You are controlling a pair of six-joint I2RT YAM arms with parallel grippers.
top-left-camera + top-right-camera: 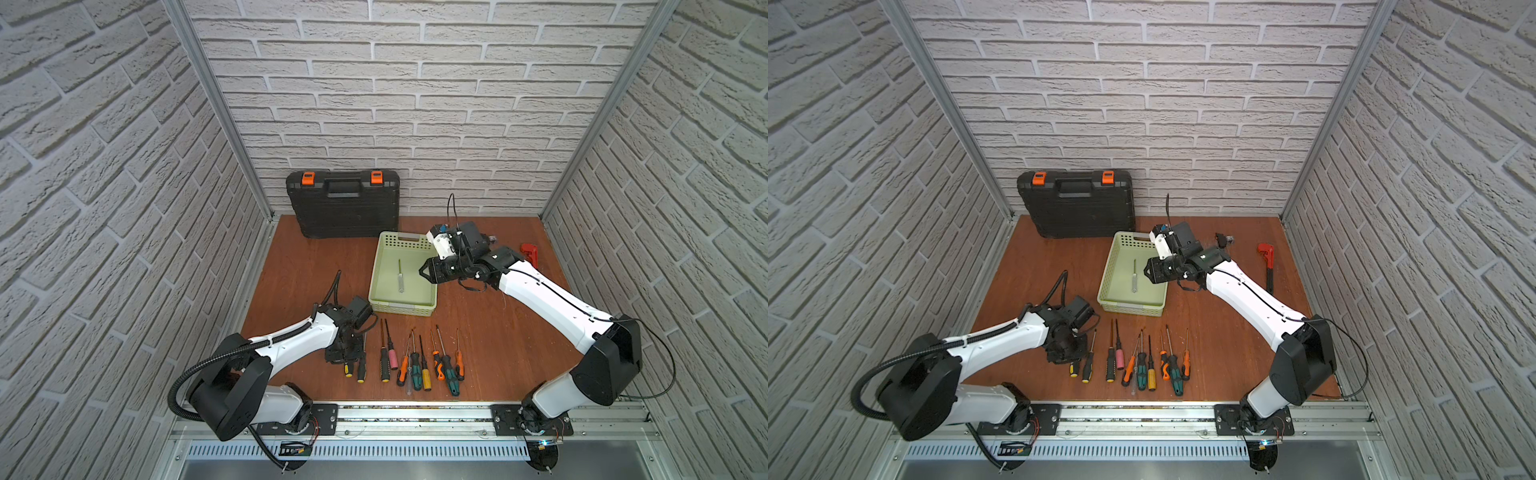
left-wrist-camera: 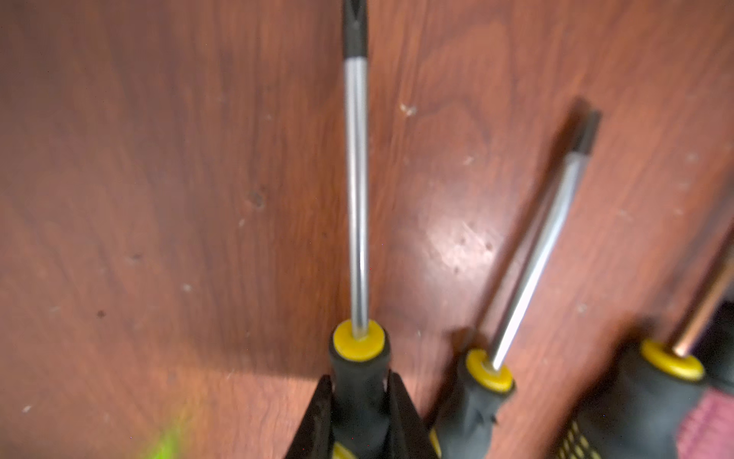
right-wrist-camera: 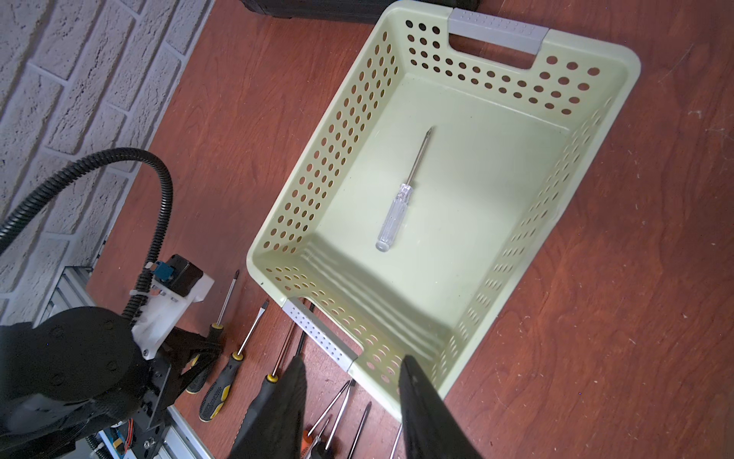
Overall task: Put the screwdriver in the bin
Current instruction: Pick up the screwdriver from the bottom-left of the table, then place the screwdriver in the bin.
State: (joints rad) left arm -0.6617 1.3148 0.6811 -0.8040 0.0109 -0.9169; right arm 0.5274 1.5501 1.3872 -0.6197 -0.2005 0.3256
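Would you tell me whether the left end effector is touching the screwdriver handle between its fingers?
Touching. In the left wrist view, the left end effector has both fingers against the screwdriver handle, no gap.

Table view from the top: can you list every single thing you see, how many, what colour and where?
bin: one, pale green, middle of the table.
clear-handled screwdriver: one, see-through, lying inside the bin.
row of screwdrivers: about ten, mixed colours, along the table's front.
black-and-yellow screwdrivers: three, at the row's left end.
toolcase: one, black with orange latches, against the back wall.
wrench: one, red, table's right side.
table: one, reddish-brown wood.
left tool: black, shut on a black-and-yellow screwdriver.
right tool: black, open, empty, by the bin's rim.
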